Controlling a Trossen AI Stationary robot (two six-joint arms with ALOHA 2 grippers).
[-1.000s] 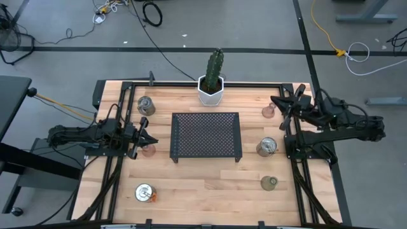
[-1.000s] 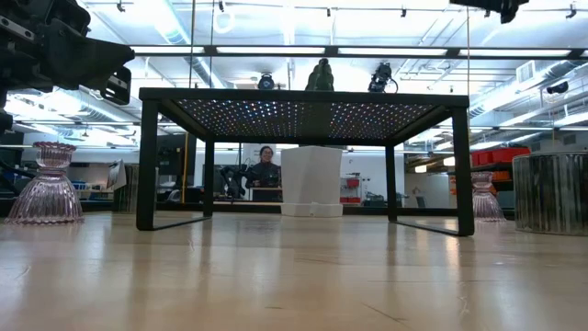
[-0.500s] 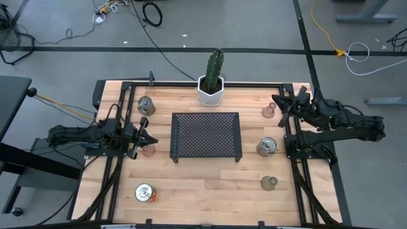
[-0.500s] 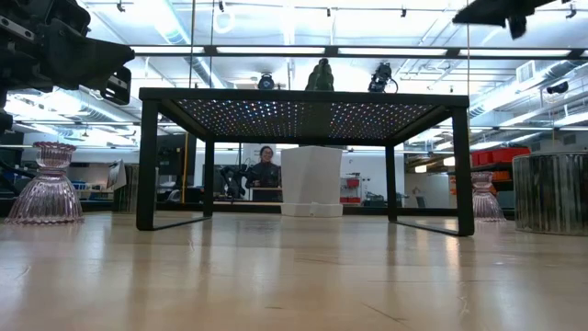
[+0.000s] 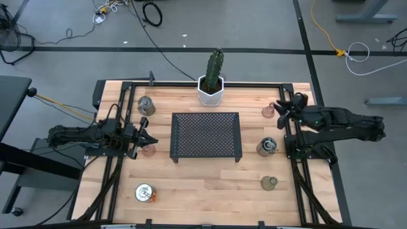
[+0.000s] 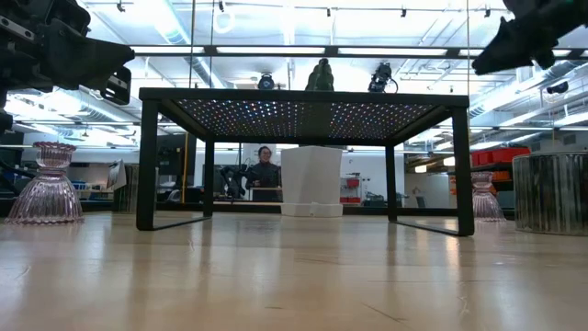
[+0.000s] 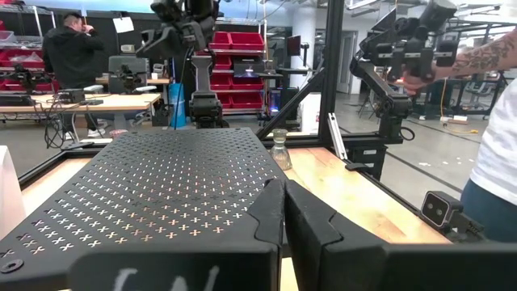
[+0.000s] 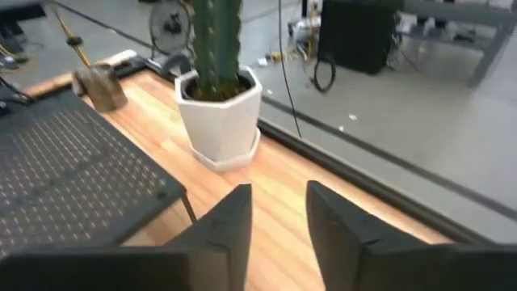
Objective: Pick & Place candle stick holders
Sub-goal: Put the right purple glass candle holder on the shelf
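Six candle stick holders stand on their bases on the wooden table. On the left are a silver one (image 5: 145, 105), a pinkish glass one (image 5: 148, 150) and another silver one (image 5: 145, 192). On the right are a pinkish one (image 5: 268, 112), a silver one (image 5: 267, 147) and a greenish one (image 5: 269, 183). My left gripper (image 5: 144, 138) is shut and level at the tray's left side, just beside the left pinkish holder (image 6: 50, 184). My right gripper (image 5: 278, 111) hovers open, tipped downward, above the table's far right, next to the right pinkish holder; nothing lies between its fingers (image 8: 279, 218).
A black mesh tray (image 5: 206, 135) on legs stands in the table's middle. A white hexagonal pot with a cactus (image 5: 212, 89) is behind it at the far edge. Black frame rails (image 5: 299, 172) run along both sides. A person's arm (image 7: 493, 121) shows beyond the table's near side.
My right gripper has sunk and tipped from nearly level to pointing downward, rolling as it went; in the low view it has come down into the picture's top right. The holders and my left arm have kept still.
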